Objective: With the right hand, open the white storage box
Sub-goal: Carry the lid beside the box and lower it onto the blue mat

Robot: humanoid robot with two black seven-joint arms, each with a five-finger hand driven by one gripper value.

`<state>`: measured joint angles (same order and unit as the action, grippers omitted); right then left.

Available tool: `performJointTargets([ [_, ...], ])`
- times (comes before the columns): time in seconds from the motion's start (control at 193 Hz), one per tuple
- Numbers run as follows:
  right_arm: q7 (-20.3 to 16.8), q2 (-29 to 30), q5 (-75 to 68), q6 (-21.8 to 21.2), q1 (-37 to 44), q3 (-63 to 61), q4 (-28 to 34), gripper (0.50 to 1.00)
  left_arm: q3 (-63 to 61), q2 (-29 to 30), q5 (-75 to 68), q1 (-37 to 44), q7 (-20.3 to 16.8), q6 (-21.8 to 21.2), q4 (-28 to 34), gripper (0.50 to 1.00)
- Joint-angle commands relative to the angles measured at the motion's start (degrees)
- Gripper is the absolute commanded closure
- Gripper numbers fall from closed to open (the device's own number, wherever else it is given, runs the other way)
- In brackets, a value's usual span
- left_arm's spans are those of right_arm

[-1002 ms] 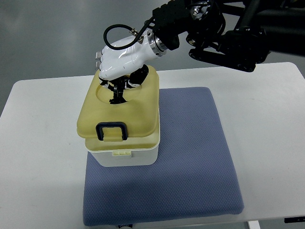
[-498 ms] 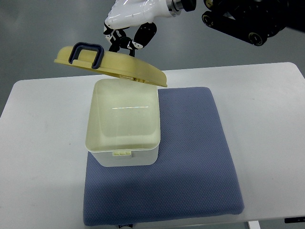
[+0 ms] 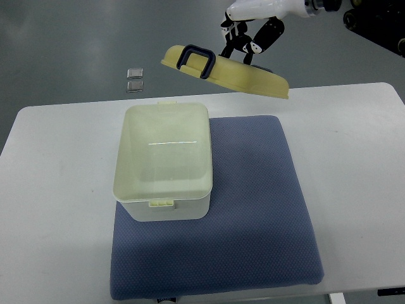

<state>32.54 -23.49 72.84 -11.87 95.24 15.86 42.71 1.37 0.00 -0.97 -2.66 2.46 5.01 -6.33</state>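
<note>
a white surface (image 3: 57, 190) stands over a grey floor, carrying a blue textured mat (image 3: 253, 215) that reaches to its near edge. the white storage box (image 3: 163, 161) sits open on the mat's far left corner, its pale yellow interior bare and a small latch tab showing on its near wall. above the surface's far edge, the right hand (image 3: 250, 35) reaches in from the upper right, its dark fingers (image 3: 266, 37) clamped on the yellow lid (image 3: 231, 69), which hangs tilted in the air, well clear of the box. the lid's dark blue handle (image 3: 196, 60) faces up. two small square floor plates (image 3: 134, 80) lie beyond the surface.
</note>
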Motion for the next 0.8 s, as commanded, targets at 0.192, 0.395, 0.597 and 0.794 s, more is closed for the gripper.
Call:
performJointTargets([
  [0.192, -6.52, -5.17, -0.68, 0.36, -9.28, -1.10, -0.35, 1.000, -0.05, 0.00, 0.00, 0.02, 0.00, 0.00, -0.09, 0.500],
  [0.395, -10.13, -5.69, -2.70, 0.54, -13.50, -1.10, -0.44, 1.000, 0.04, 0.00, 0.00, 0.02, 0.00, 0.00, -0.26, 0.500],
  [0.597, -10.92, -4.73, -2.88, 0.10, -16.23, -0.74, -0.26, 1.000, 0.04, 0.00, 0.00, -0.07, 0.00, 0.00, -0.26, 0.500],
  [0.794, -11.01, -3.94, -2.35, 0.01, -18.86, -0.48, -0.09, 1.000, 0.04, 0.00, 0.00, 0.02, 0.00, 0.00, -0.09, 0.500],
])
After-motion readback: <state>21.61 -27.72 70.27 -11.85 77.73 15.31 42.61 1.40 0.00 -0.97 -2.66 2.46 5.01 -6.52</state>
